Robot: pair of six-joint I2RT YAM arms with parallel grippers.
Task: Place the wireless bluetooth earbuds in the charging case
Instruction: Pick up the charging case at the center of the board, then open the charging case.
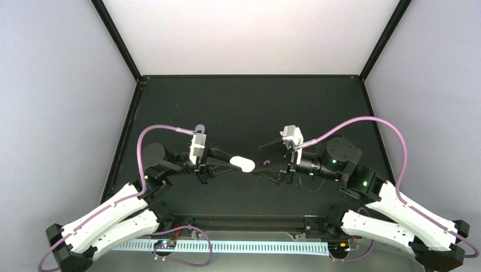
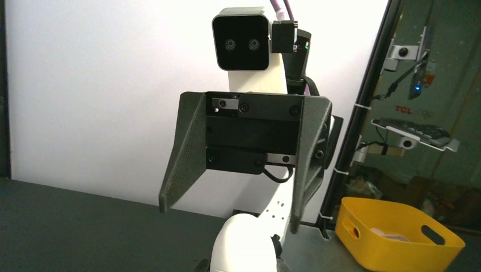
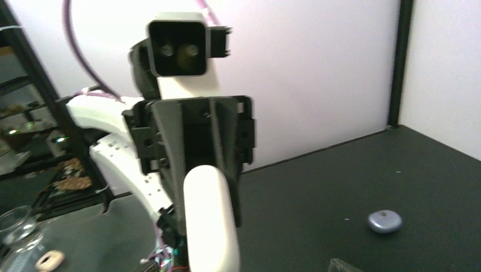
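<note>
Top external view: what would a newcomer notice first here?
The two arms meet nose to nose at mid-table: the left gripper is shut on a white oval case, held out toward the right gripper, which stands open just in front of it. A lavender case lies alone on the black table, beyond the left arm.

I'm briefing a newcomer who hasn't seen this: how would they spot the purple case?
On the black table, find the left gripper, shut on a white case. Past that arm's wrist, toward the back wall, the purple case lies on the table. It is lavender and unheld, unlike the white one.
</note>
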